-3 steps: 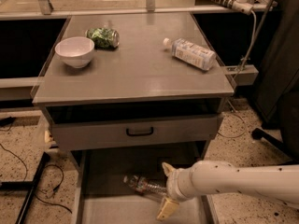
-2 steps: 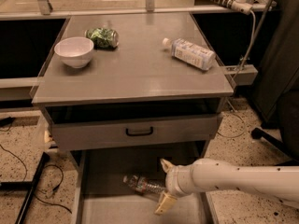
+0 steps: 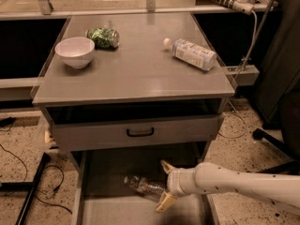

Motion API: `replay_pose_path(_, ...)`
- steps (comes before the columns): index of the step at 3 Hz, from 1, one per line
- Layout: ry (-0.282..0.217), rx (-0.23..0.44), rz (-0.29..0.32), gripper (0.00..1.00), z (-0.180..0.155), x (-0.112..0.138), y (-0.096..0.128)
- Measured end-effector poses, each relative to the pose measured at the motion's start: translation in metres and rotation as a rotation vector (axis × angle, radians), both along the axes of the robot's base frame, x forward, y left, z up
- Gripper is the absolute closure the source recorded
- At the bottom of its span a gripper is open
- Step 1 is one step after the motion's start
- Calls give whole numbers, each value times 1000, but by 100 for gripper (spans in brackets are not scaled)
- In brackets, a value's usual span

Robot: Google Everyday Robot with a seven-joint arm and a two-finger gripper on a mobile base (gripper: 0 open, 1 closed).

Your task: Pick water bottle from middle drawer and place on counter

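Camera view, entry one: water bottle (image 3: 143,186), on its side on the middle drawer (image 3: 101,172) floor, cap pointing away from your arm, long axis running straight into your gripper (image 3: 165,185). Jaws spread wide, straddling the bottle's base end, not yet closed. Counter (image 3: 136,74) stands above.
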State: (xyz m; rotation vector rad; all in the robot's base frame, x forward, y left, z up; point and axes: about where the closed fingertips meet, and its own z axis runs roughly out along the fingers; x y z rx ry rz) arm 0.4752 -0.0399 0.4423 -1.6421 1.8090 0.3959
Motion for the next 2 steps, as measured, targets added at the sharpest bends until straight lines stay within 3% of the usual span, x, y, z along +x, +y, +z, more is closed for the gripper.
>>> replay_pose_path(2,41,17,20,0,-50,-6,3)
